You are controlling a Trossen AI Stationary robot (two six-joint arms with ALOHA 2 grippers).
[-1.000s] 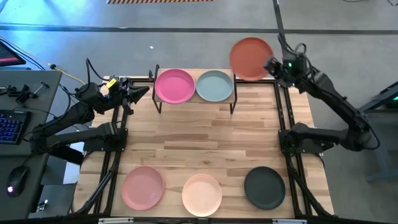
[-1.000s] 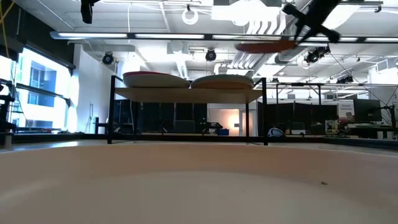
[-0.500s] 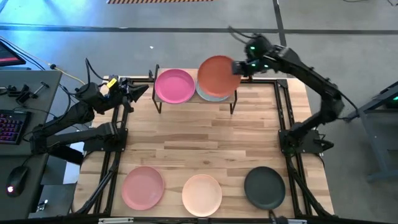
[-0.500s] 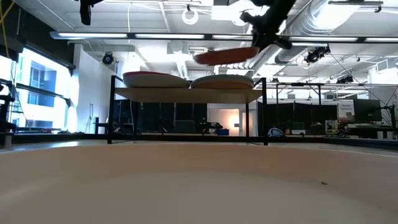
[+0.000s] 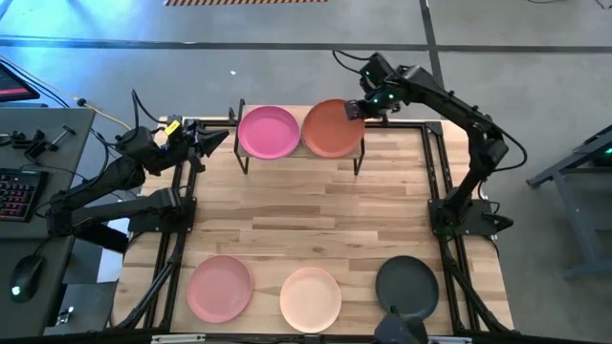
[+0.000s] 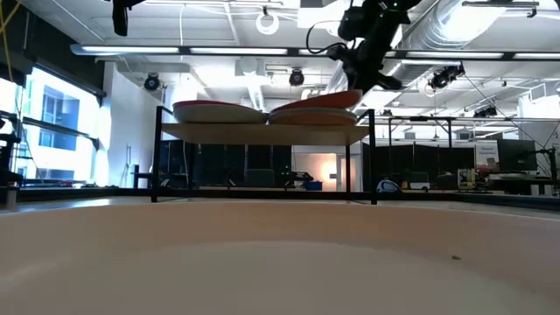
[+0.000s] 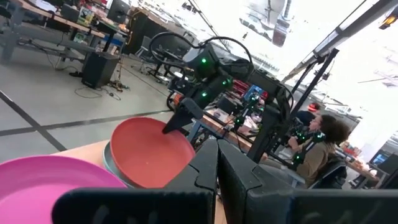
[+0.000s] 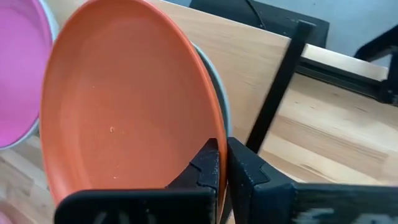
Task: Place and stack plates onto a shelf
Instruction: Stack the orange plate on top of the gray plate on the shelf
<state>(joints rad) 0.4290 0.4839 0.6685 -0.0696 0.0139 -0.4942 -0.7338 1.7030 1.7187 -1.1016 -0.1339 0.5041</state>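
Three plates [image 5: 310, 298] line the table's [image 5: 306, 220] near edge.

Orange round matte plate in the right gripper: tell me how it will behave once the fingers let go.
The orange round matte plate looks rigid: pinched at its rim by the right gripper, it shows no sag. It sits tilted over the grey-teal plate, so on release it will probably drop and nest. Its matte finish suggests little sliding on the shelf.

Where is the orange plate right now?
In the high view the orange plate is over the right half of the shelf, beside the hot pink plate. The right gripper grips its rim; it lies tilted on a grey-teal plate.
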